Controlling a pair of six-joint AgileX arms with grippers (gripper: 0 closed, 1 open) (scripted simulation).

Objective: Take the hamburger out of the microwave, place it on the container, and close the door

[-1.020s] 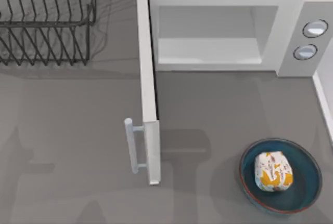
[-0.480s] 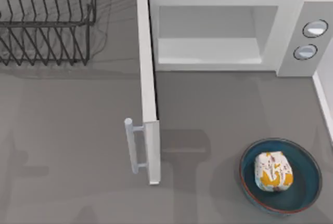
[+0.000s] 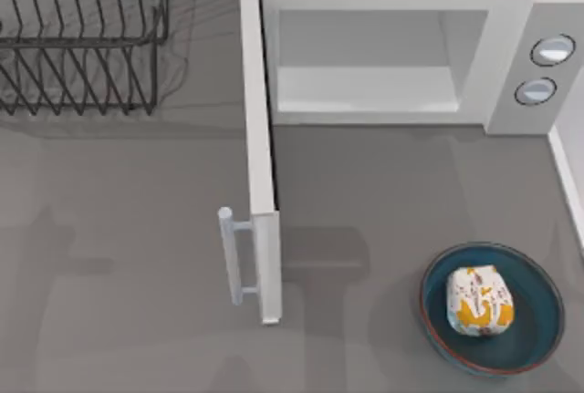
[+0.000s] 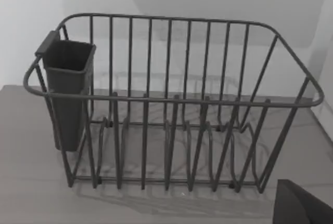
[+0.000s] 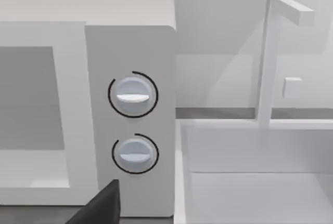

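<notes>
Neither claw's state can be told, and with the hamburger (image 3: 479, 300) resting in the bowl (image 3: 438, 320) at the table's right, closing the wide-open microwave (image 3: 506, 56) door (image 3: 258, 138) remains, needing a push.

Colour key: the microwave (image 3: 392, 56) is white with a paler cavity and a light grey side panel carrying two round grey knobs (image 5: 133, 95) ringed in black, and the door (image 3: 260, 165) is white with a pale bluish-white bar handle (image 3: 229, 254). The hamburger (image 3: 478, 300) is wrapped in white paper patterned with orange-yellow patches and small reddish flecks, and the container (image 3: 538, 315) is glossy dark blue with a thin reddish-brown rim. The dish rack (image 4: 171, 104) is dark grey wire with a matching dark grey cup (image 4: 67, 86), the table (image 3: 119, 256) is uniform mid grey, and the sink (image 5: 250, 182) with its tap is plain white.
</notes>
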